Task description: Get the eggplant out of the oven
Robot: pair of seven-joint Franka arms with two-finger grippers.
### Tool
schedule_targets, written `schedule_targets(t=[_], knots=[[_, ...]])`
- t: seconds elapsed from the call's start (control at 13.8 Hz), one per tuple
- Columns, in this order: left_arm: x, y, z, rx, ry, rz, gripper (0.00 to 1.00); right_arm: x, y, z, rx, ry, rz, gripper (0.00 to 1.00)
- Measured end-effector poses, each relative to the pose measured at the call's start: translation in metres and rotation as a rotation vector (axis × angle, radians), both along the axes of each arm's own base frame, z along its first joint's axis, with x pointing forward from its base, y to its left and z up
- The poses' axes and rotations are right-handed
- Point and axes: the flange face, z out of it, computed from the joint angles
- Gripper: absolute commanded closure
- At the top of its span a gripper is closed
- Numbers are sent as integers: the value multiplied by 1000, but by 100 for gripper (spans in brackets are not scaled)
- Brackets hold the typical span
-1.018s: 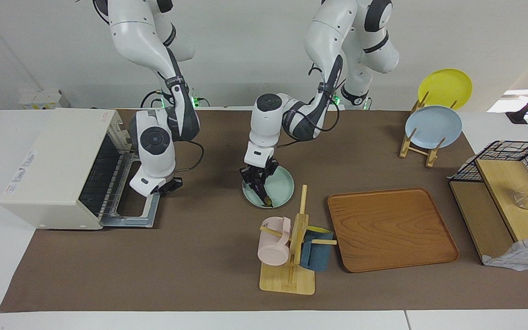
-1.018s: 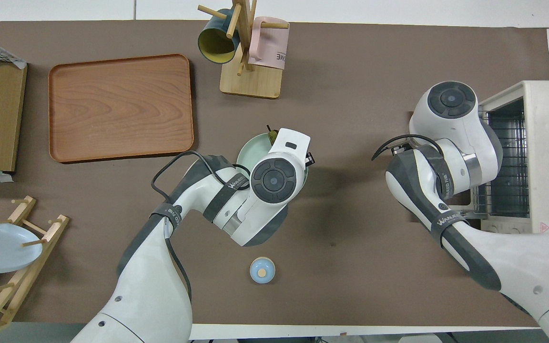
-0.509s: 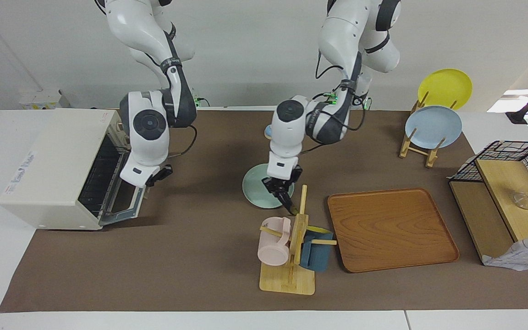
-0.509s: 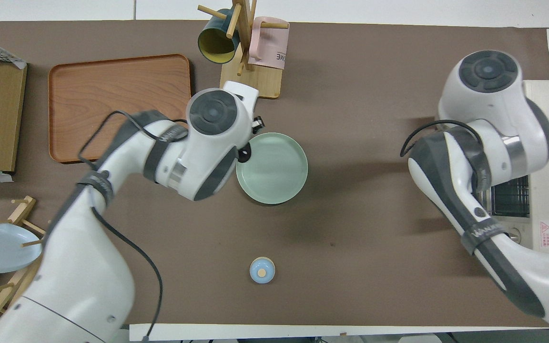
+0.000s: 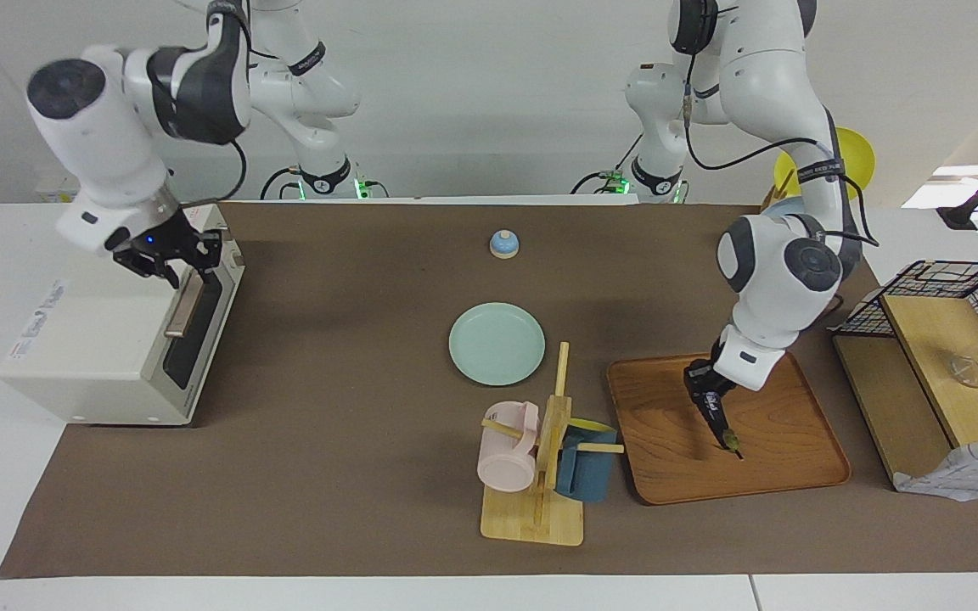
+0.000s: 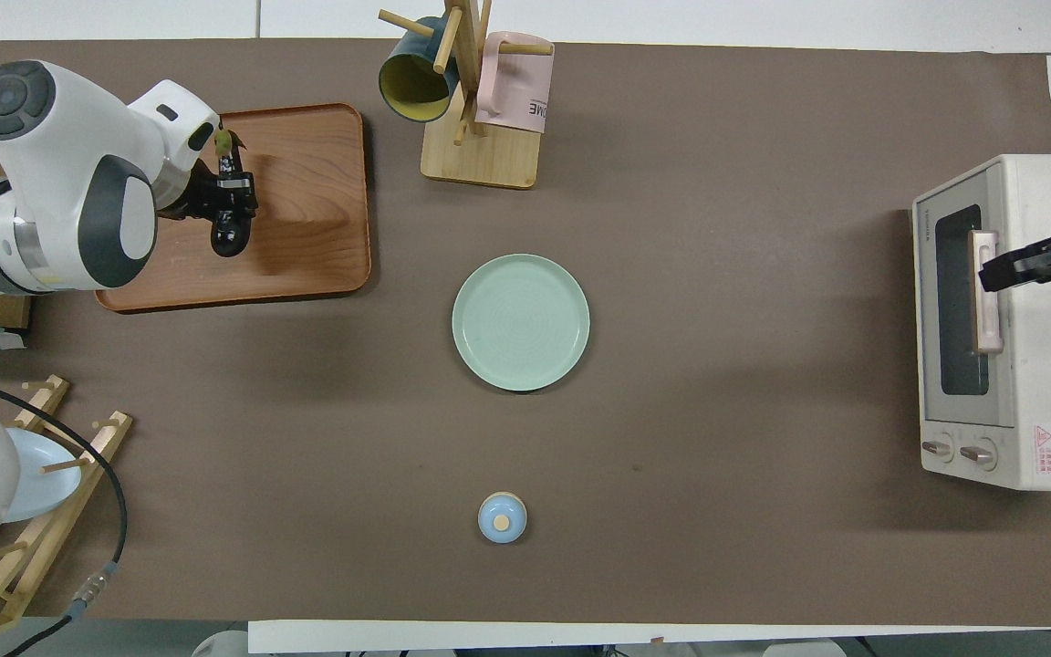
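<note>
one eggplant [image 5: 720, 422] shows, dark and slender, pinched between the fingers of the left gripper [image 5: 712, 407] over the wooden tray [image 5: 803, 475] at the lower right of the facing view; its yellowish-green stem tip pointing down and away from the robots, just above the tray's surface, and whether it touches the wood cannot be told. in the overhead view the same eggplant [image 6: 226, 201] sits in the left gripper [image 6: 226, 196] at the upper left of the frame, over the one tray [image 6: 306, 265]. there is one oven [image 5: 90, 339] at the left of the facing view, its dark glass door shut and upright with the tan bar handle [image 5: 180, 304] on it; the right gripper [image 5: 168, 253] hangs just over the oven's top front edge, above the handle, and its fingers are partly spread. in the overhead view the oven [image 6: 1036, 319] is at the right edge with the right gripper [image 6: 1027, 263] over it. one mint-green plate [image 5: 497, 344] lies bare at the middle of the table. one wooden mug stand [image 5: 540, 509] below it in the facing view carries two mugs, one pink mug [image 5: 506, 454] and one dark blue mug [image 5: 584, 468]. one small blue bell [image 5: 503, 244] sits at the upper middle. one plate rack at the upper right holds two plates, of which the yellow plate [image 5: 854, 153] shows best.
</note>
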Motion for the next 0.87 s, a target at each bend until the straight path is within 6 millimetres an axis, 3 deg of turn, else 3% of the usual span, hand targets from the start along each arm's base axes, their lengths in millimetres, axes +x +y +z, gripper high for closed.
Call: schedule_targets(t=[0.15, 0.22, 0.29, 0.44, 0.51, 0.65, 0.8, 0.87], knots=[[-3, 2, 2, 2, 32, -3, 0, -12, -1, 54, 8, -7, -36, 0], [-5, 10, 17, 2, 52, 7, 0, -13, -7, 70, 5, -3, -50, 0], [-9, 24, 43, -2, 66, 25, 0, -10, -15, 77, -6, 0, -64, 0], [-27, 63, 133, -29, 79, 63, 0, 1, -26, 73, -26, 23, -80, 0], [-45, 80, 181, -40, 80, 68, 0, 6, -26, 68, -28, 36, -77, 0], [-87, 99, 253, 1, 89, 50, 0, 11, -21, 61, -28, 48, -68, 0], [-119, 103, 293, 22, 84, 28, 0, 12, -13, 62, -32, 46, -56, 0], [-127, 101, 304, 22, 73, 20, 0, 12, -8, 64, -38, 43, -51, 0]])
